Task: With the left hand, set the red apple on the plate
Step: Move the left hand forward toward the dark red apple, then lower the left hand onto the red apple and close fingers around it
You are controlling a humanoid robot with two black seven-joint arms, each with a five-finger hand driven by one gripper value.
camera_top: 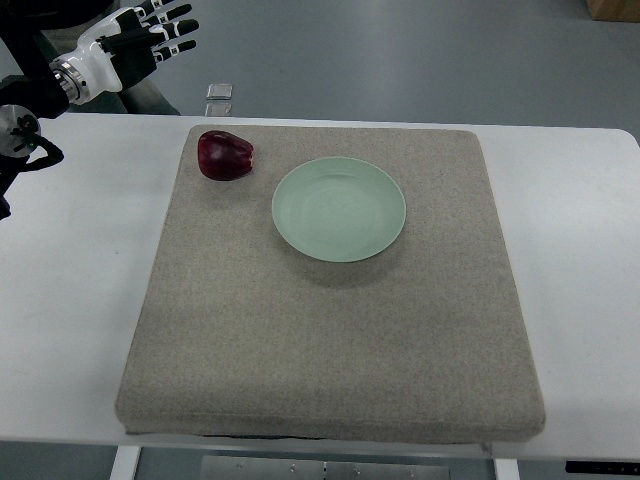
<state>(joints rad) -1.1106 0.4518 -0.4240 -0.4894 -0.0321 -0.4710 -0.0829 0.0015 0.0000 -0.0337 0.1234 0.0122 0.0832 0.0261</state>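
A dark red apple point(225, 155) lies on the far left part of a grey mat point(330, 330). A pale green plate point(339, 209) sits on the mat just right of the apple, empty. My left hand point(150, 35) is at the top left, raised beyond the table's far edge, up and left of the apple and well apart from it. Its fingers are spread and hold nothing. My right hand is partly in view at the left edge.
The mat lies on a white table point(70, 300). Two small square floor fittings point(219, 98) show on the grey floor beyond the table. A brown box corner point(612, 8) is at the top right.
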